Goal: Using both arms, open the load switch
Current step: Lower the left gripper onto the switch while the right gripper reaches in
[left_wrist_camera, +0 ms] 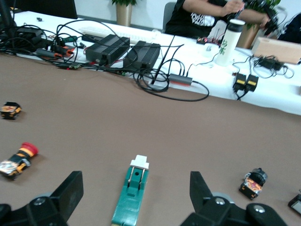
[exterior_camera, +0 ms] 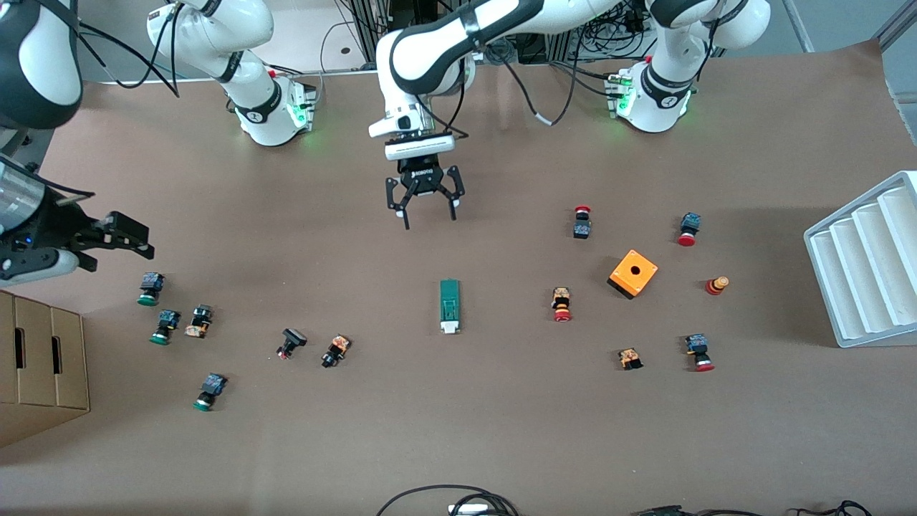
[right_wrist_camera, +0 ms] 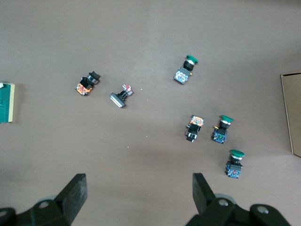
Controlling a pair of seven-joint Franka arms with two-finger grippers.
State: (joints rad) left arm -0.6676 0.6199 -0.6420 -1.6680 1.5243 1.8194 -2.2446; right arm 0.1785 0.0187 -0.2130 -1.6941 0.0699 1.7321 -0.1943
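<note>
The load switch is a slim green block with a white end piece, lying flat at the middle of the table. My left gripper hangs open over the bare table between the switch and the robots' bases. In the left wrist view the switch lies on the table below and between the spread fingers of the left gripper, which do not touch it. My right gripper is open over the right arm's end of the table, above green-capped buttons. The right wrist view shows the right gripper holding nothing, with the switch at the picture's edge.
Small push-buttons lie scattered on both sides of the switch, with red-capped ones toward the left arm's end. An orange box with a hole sits among them. A white ribbed tray and a cardboard box stand at the table's two ends.
</note>
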